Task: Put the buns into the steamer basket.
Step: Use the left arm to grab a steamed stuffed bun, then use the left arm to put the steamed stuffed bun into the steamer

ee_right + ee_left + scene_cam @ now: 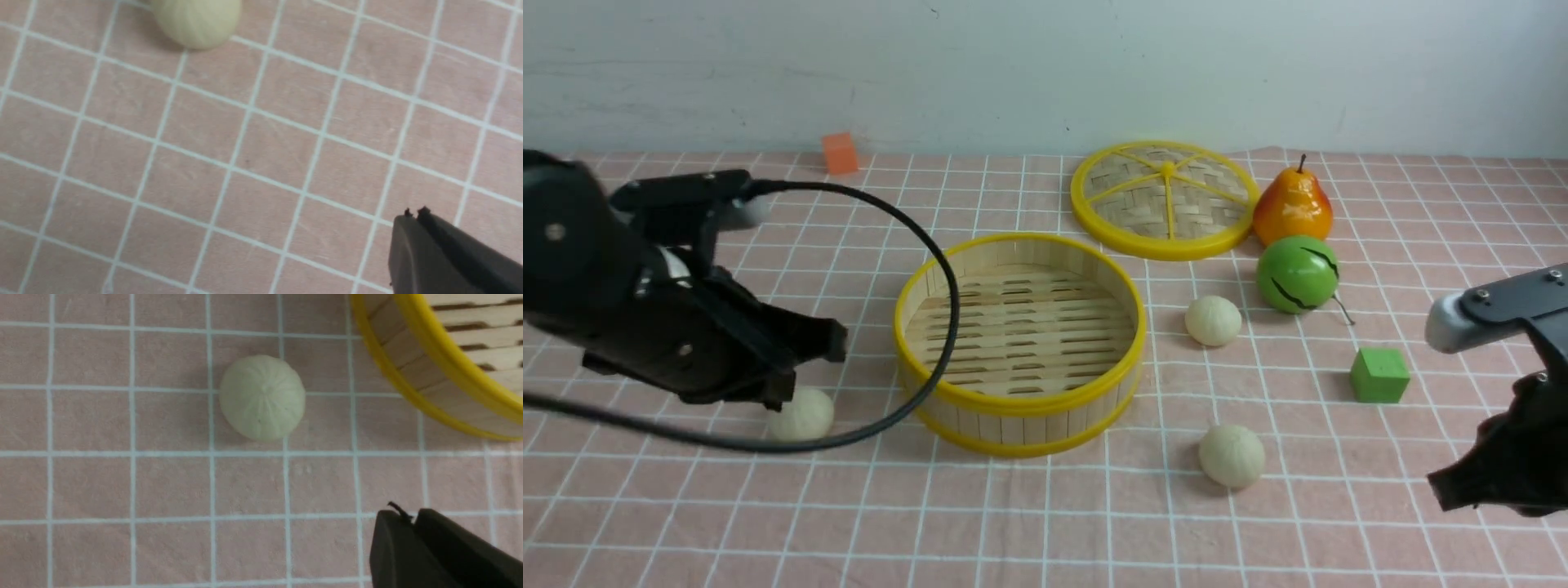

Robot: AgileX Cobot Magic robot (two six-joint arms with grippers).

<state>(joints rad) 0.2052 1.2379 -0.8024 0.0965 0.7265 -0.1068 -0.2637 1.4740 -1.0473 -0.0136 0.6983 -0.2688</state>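
Three cream-white buns lie on the pink checked cloth: one left of the basket, one to its right, one front right. The steamer basket stands in the middle with nothing in it. My left gripper is shut and empty, hovering well above and in front of the left bun; in the left wrist view the gripper is apart from that bun, near the basket wall. My right gripper is shut and empty at the front right; in the right wrist view the gripper is far from the front-right bun.
The flat woven lid lies behind the basket. A pear, a green striped ball and a green cube sit at the right. An orange cube is at the back left. A black cable loops over the basket's left rim.
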